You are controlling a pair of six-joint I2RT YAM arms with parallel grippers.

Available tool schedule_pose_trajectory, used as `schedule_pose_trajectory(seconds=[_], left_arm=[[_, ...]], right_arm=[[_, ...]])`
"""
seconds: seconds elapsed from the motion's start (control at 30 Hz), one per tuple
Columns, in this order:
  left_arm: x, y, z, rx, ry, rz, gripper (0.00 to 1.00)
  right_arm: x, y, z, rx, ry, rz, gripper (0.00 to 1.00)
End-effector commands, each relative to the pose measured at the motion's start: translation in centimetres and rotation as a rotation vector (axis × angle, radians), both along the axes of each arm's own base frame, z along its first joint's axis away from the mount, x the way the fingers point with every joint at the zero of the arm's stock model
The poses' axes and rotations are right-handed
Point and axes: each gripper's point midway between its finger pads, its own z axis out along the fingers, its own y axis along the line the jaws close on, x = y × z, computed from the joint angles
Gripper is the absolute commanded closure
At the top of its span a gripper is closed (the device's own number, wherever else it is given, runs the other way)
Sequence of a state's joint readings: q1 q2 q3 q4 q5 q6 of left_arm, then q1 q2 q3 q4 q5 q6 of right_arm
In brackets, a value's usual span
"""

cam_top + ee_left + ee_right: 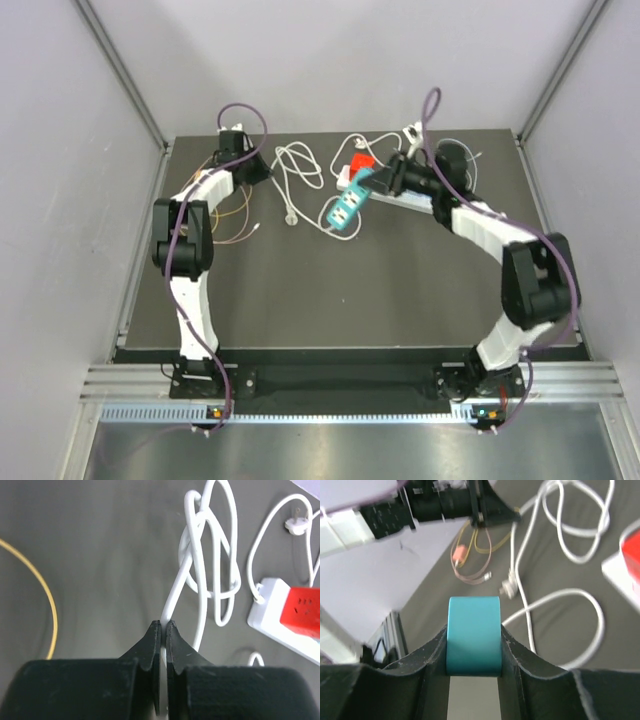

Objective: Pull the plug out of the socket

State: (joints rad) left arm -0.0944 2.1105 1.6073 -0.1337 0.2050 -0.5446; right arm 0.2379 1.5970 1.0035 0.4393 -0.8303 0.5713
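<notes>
"White plastic plug point(509, 586) on its round white cable point(172, 597): where do we have it?"

"Lying loose on the dark grey table point(350, 290), apart from the teal plastic socket strip point(345, 207). We judge it is already out of that strip, though from above we cannot read the strip's face well."

"And our hands?"

"Our left gripper point(162, 627) is pressed together on the cable, pinching it well away from the plug itself. Our right gripper point(473, 630) is clamped across the narrow width of the teal strip, holding it by one end."

"How do we expect the plug to handle?"

"Light and hard, we reckon, with smooth sides where pads could slip. The cable is limp. A tug on it takes up slack before it moves anything, and it loads the joint where cable meets plug."

"So where would we take hold?"

"On the plug's moulded body, across its flat sides and close to the socket face, pulling straight along the pins. The strip is stiff but light, so we think it would come along unless the other hand braces it, as our right does now."
</notes>
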Motion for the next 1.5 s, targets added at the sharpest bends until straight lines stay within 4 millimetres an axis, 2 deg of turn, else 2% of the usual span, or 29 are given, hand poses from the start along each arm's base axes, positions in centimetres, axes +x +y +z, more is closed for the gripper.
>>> schedule_pose_trajectory(seconds=[0.0,0.03,0.1,0.17,0.2,0.23,0.27,0.37,0.53,0.6,0.63,0.7,0.73,0.77,0.8,0.83,0.87,0.9,0.93,0.97,1.0,1.03,1.1,1.13,1.2,1.27,1.37,1.4,1.47], left_arm=[[3.1,0.1,3.0,-0.055,-0.115,-0.039,0.98],[3.5,0.6,1.8,-0.065,-0.095,-0.034,0.94],[3.7,0.7,1.8,-0.079,-0.09,-0.046,0.79],[3.5,1.0,2.2,-0.078,-0.1,-0.062,0.67],[3.6,1.4,3.6,-0.07,-0.136,-0.066,0.54],[3.5,1.6,4.3,-0.067,-0.155,-0.067,0.47],[3.2,1.8,4.5,-0.061,-0.163,-0.068,0.39],[2.7,2.6,8.5,-0.014,-0.251,-0.085,0.22],[0.9,3.4,15.0,0.05,-0.369,-0.092,0.21],[0.0,4.1,15.8,0.085,-0.384,-0.068,0.2],[-1.0,4.3,18.1,0.111,-0.429,-0.064,0.2],[-2.5,4.7,18.3,0.132,-0.43,-0.053,0.19],[-3.9,4.8,20.5,0.138,-0.474,-0.049,0.19],[-4.8,4.9,20.1,0.142,-0.464,-0.048,0.18],[-5.6,5.0,20.4,0.143,-0.466,-0.043,0.18],[-7.3,5.0,22.2,0.144,-0.499,-0.039,0.18],[-8.4,5.0,21.1,0.144,-0.468,-0.042,0.18],[-10.3,5.0,22.7,0.144,-0.501,-0.039,0.18],[-11.2,5.1,22.7,0.144,-0.504,-0.035,0.17],[-12.4,5.1,20.8,0.144,-0.467,-0.035,0.17],[-14.1,5.2,22.1,0.146,-0.504,-0.028,0.15],[-15.1,5.2,20.5,0.144,-0.475,-0.031,0.14],[-17.2,5.2,20.9,0.145,-0.493,-0.028,0.13],[-18.0,5.3,19.7,0.145,-0.464,-0.029,0.13],[-19.6,5.3,20.1,0.135,-0.471,-0.025,0.13],[-20.9,5.0,18.8,0.123,-0.434,-0.034,0.11],[-22.6,5.2,18.6,0.109,-0.437,-0.006,0.02],[-23.2,5.4,19.2,0.103,-0.46,0.009,0.01],[-23.8,5.5,18.6,0.104,-0.457,0.02,0.01]], right_arm=[[3.1,4.9,2.8,0.054,-0.047,-0.001,1.0],[4.9,6.5,2.9,0.061,-0.049,0.002,1.0],[5.2,10.1,2.5,0.054,-0.037,0.054,1.0],[7.7,12.7,2.0,0.041,-0.033,0.035,1.0],[8.7,14.2,0.0,0.029,0.003,0.011,1.0],[9.9,15.2,2.0,0.059,-0.03,0.003,1.0],[10.6,16.0,2.0,0.068,-0.017,-0.003,1.0],[13.3,17.8,0.1,0.056,0.054,-0.068,1.0],[15.2,18.9,-1.3,0.002,-0.02,-0.113,1.0],[16.0,18.9,-3.2,-0.026,-0.011,-0.136,1.0],[16.5,18.8,-3.4,-0.03,-0.014,-0.154,0.98],[16.9,18.8,-4.4,-0.046,-0.023,-0.159,0.86],[17.2,18.9,-5.6,-0.061,-0.018,-0.165,0.79],[17.5,18.8,-6.0,-0.069,-0.024,-0.17,0.71],[17.7,18.8,-6.5,-0.084,-0.035,-0.17,0.69],[18.3,18.5,-7.1,-0.097,-0.039,-0.191,0.66],[18.5,18.3,-7.6,-0.11,-0.041,-0.198,0.61],[18.8,18.0,-8.0,-0.115,-0.037,-0.205,0.57],[19.1,17.8,-7.9,-0.117,-0.04,-0.212,0.54],[19.3,17.5,-7.8,-0.121,-0.047,-0.217,0.48],[19.7,17.0,-7.5,-0.122,-0.054,-0.226,0.45],[19.8,16.7,-7.5,-0.125,-0.056,-0.23,0.43],[20.1,16.0,-6.7,-0.143,-0.078,-0.24,0.35],[20.3,15.6,-6.4,-0.148,-0.086,-0.245,0.32],[20.5,14.9,-5.2,-0.156,-0.116,-0.248,0.23],[20.5,14.2,-4.2,-0.179,-0.152,-0.246,0.08],[20.0,13.1,-0.5,-0.188,-0.255,-0.195,0.0],[19.4,12.7,2.0,-0.181,-0.309,-0.176,0.0],[17.3,13.0,4.0,-0.165,-0.395,-0.045,0.0]])
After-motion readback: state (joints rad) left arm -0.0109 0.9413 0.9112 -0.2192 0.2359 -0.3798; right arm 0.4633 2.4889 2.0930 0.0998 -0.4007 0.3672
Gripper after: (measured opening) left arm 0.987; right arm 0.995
